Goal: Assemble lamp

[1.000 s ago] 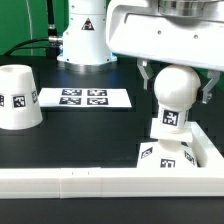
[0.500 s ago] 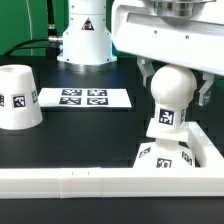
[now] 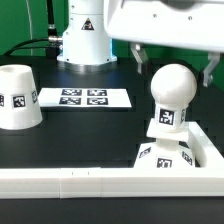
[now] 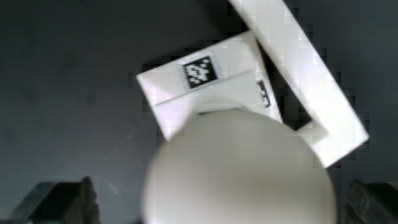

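The ball-topped bulb stands upright in the blocky square base at the exterior view's right. My gripper is open, with its fingers spread wide on either side of the bulb's ball top and not touching it. In the wrist view the bulb fills the middle over the tagged base, and both dark fingers stand apart from it. The cup-like shade sits upside down on the table at the exterior view's left.
The marker board lies flat behind the middle of the table. The long white rail runs along the front and turns up beside the base, and it also shows in the wrist view. The arm's white pedestal stands at the back.
My gripper has opened, let go of the bulb and risen a little. The bulb stays upright in the base.
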Available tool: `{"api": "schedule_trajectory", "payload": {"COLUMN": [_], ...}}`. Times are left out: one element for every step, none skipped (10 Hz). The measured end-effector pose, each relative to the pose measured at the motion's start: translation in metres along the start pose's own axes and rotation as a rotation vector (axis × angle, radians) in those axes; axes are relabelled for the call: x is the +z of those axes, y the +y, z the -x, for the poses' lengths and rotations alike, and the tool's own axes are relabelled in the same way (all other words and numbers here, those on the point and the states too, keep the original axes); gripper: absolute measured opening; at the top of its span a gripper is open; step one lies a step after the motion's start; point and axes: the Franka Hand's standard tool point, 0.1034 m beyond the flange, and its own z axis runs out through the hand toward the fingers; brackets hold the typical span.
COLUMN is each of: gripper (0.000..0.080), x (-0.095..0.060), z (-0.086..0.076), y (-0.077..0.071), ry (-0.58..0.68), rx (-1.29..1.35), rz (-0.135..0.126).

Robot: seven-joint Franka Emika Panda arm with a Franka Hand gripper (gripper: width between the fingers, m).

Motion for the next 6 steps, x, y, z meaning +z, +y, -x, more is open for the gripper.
{"api": "schedule_trajectory", "payload": {"gripper": [0.0699,0.0699,0.0699,0.0699,0.0699,0.0699], "x": [-0.0045,-0.004,-0.0021,-0.0022,-0.002,-0.0019], "z": [0.0078,0.012,0.011,0.0111,0.0113,0.0113], "y": [0.013,0.0184,0.0147,0.0146,0.0145,0.0145], "ry": [0.001,-0.004,-0.004,-0.004,-0.004,-0.005], "rx": [-0.086,-0.101,-0.104,-0.108,-0.11,-0.11], "rz": [0.001,0.005,0.004,0.004,0.004,0.004]}}
